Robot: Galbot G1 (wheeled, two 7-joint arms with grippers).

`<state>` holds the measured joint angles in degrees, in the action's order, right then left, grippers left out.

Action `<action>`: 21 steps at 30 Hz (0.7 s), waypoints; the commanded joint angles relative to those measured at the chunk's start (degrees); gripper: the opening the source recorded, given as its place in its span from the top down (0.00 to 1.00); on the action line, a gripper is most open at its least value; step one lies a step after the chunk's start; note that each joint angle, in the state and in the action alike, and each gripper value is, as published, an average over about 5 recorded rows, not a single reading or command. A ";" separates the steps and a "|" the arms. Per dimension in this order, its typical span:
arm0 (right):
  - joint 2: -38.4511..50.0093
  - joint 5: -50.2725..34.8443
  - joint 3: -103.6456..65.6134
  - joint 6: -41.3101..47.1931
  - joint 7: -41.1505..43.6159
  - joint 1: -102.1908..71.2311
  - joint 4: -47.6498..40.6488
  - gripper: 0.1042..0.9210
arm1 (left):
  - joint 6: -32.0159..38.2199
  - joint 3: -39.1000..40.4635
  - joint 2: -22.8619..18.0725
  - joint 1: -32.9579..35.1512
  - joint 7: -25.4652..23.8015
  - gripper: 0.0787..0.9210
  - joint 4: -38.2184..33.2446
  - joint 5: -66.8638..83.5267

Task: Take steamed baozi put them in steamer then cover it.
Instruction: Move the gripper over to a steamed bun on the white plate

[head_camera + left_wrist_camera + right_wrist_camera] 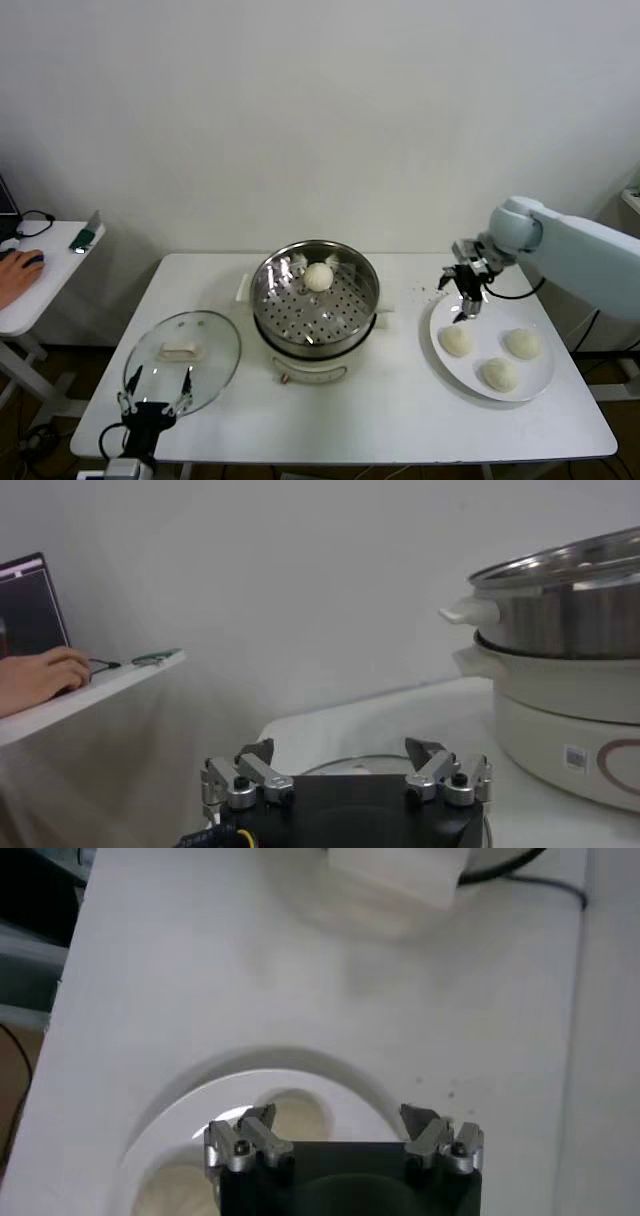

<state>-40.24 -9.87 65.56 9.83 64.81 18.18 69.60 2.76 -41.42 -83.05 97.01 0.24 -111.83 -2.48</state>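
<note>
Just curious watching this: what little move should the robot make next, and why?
Probably lower the open right tool onto the nearest bun on the plate. Three buns wait there, only one sits in the steamer, and the lid lies aside.

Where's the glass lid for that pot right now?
In the head view the glass lid lies flat on the table, left of the steamer, with the left hand at its near edge.

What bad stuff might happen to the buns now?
The open right gripper hangs over the flat white plate, right above the nearest round white bun. Coming down off-centre, it might squash or nudge that soft bun into the two beside it. Carrying one to the shiny steel steamer pot, it might clip the raised rim. The open left gripper waits near the clear glass lid.
</note>
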 commanded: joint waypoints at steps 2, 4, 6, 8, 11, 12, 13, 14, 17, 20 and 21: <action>2.95 4.51 -9.04 3.86 -0.69 -14.84 -3.14 0.12 | -0.06 -0.15 -0.29 0.95 0.04 0.12 -0.36 -0.32; 2.31 5.00 -9.76 3.62 -0.85 -15.65 -4.04 0.12 | -0.03 -0.29 -0.27 1.10 0.08 0.12 -0.31 -0.36; 1.68 5.24 -9.94 3.50 -1.03 -16.08 -4.95 0.12 | 0.00 -0.39 -0.26 1.21 0.14 0.12 -0.23 -0.37; 0.94 5.50 -10.26 3.28 -1.21 -16.51 -5.99 0.12 | 0.02 -0.44 -0.29 1.26 0.19 0.12 -0.16 -0.39; -0.28 5.80 -11.59 3.01 -1.50 -17.32 -7.77 0.12 | -0.08 -0.36 -0.39 1.42 0.24 0.12 -0.31 -0.47; -0.67 5.85 -12.06 2.96 -1.59 -17.47 -8.34 0.12 | -0.11 -0.30 -0.43 1.49 0.25 0.12 -0.43 -0.55; -1.12 5.92 -12.54 2.88 -1.67 -17.56 -8.94 0.12 | -0.13 -0.23 -0.49 1.56 0.25 0.12 -0.55 -0.68; -1.52 5.95 -12.94 2.81 -1.75 -17.55 -9.46 0.12 | -0.14 -0.17 -0.56 1.61 0.24 0.12 -0.65 -0.82; -2.67 5.94 -13.58 2.61 -1.81 -17.13 -10.76 0.12 | -0.10 -0.06 -0.75 1.55 0.23 0.12 -0.63 -1.23; -3.58 5.97 -13.60 2.44 -1.75 -16.45 -11.65 0.12 | -0.05 0.01 -0.86 1.48 0.24 0.12 -0.41 -1.36; -3.85 6.08 -13.52 2.36 -1.71 -16.28 -11.93 0.12 | -0.03 0.01 -0.88 1.48 0.25 0.12 -0.35 -1.38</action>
<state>-42.34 -4.69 54.55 11.86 63.25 3.93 60.77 2.70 -41.49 -83.82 98.48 0.48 -112.32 -3.46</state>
